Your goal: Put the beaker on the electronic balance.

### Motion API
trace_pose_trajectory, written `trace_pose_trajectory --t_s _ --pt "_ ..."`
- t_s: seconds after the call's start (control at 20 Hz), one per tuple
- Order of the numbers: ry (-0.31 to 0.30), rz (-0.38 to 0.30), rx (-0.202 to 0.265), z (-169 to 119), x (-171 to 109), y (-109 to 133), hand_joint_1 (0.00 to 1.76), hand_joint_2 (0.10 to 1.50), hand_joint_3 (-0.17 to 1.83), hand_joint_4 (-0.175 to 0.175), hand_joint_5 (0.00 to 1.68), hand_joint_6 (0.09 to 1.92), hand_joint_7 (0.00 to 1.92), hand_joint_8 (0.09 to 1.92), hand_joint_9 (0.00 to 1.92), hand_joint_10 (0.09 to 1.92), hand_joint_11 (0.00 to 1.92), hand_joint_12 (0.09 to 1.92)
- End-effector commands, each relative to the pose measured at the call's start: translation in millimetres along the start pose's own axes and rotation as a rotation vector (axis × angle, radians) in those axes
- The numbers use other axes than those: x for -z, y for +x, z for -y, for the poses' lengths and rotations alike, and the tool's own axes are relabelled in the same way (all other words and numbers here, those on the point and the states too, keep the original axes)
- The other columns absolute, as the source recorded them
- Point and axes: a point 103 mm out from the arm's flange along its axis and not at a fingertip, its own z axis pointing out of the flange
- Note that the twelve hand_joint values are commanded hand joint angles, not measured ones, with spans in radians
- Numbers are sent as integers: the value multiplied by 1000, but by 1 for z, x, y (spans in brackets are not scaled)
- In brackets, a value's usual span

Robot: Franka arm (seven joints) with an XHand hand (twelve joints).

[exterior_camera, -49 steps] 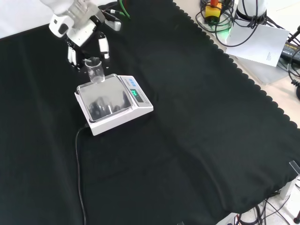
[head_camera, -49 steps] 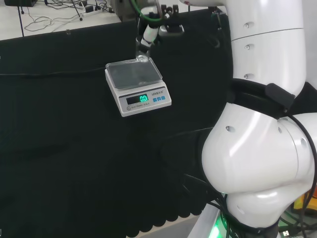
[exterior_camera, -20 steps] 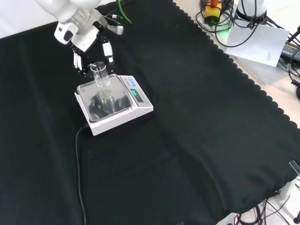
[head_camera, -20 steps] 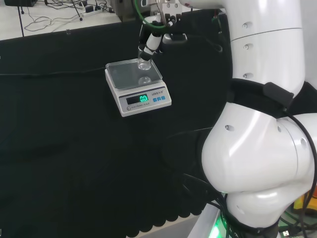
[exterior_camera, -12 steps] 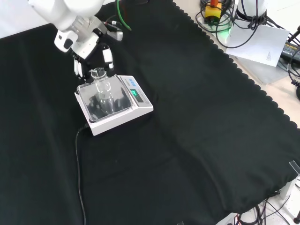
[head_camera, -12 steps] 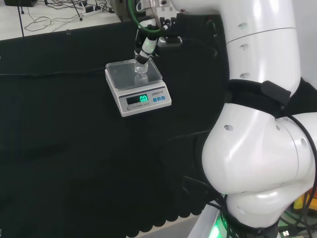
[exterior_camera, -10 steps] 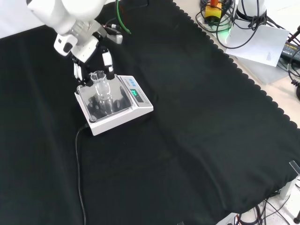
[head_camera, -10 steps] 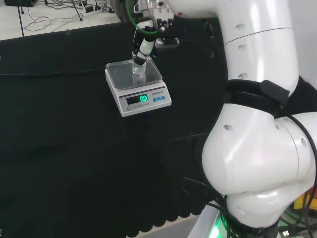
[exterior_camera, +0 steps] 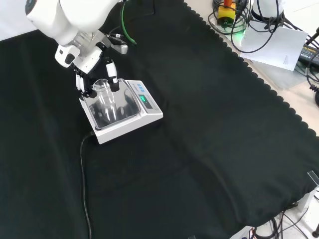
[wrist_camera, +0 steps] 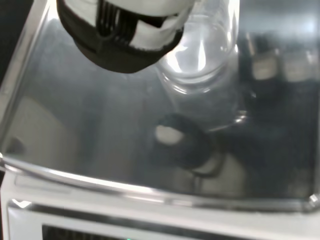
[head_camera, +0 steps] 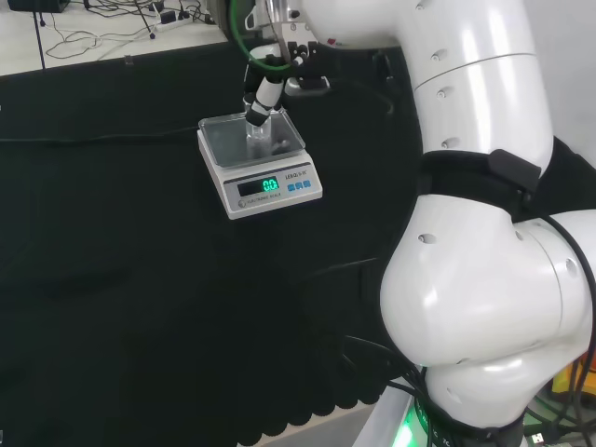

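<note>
Clear glass marks the beaker (exterior_camera: 103, 93), which is pinched between the curled fingers and thumb of the hand (exterior_camera: 83, 59); it is seen upright just below the palm, over the steel pan of the electronic balance (exterior_camera: 119, 119); whether its base touches the pan cannot be told from the front view; in the wrist view the beaker (wrist_camera: 202, 55) is seen close beside a black and white fingertip (wrist_camera: 122, 32), with the mirrored pan (wrist_camera: 90, 130) directly beneath; in the head view the hand (head_camera: 262, 93) is held over the far part of the balance (head_camera: 261, 166), whose green display is lit on the side away from the hand; the black-clothed worktop (exterior_camera: 209, 149) lies all around.
</note>
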Motion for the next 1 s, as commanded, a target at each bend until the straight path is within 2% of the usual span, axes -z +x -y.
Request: trace_pose_trajectory --t_s 0.05,0.1,0.25,0.45,0.5,0.6,0.7,0.85,1.0 --pt "18 7 -26 21 0 -4 1272 1080 -1 -175 1038 905 1060 907 1278 629 1289 701" --pt "18 8 -29 16 0 3 1272 1080 -1 -175 1037 906 1059 908 1278 628 1290 702" --pt "20 5 -27 4 -2 19 1201 1060 -12 -175 1105 802 1064 746 1295 581 1331 680" --pt "36 21 -32 3 -3 23 1191 1038 -21 -175 1163 701 1047 672 1348 469 1413 643" --pt "40 24 -34 3 -3 22 1189 1029 -22 -161 1185 661 1018 680 1373 425 1453 629" --pt "35 33 -43 5 -2 21 1154 936 -98 -151 1041 632 915 709 1438 327 1570 577" --pt "26 36 -54 7 1 19 1092 880 -154 -132 852 714 810 731 1457 256 1612 540" --pt "12 56 -75 16 6 16 972 839 -174 -94 544 810 655 749 1370 203 1567 571" --pt "19 90 -98 22 9 14 864 820 -174 -59 410 720 508 751 1191 216 1430 721"
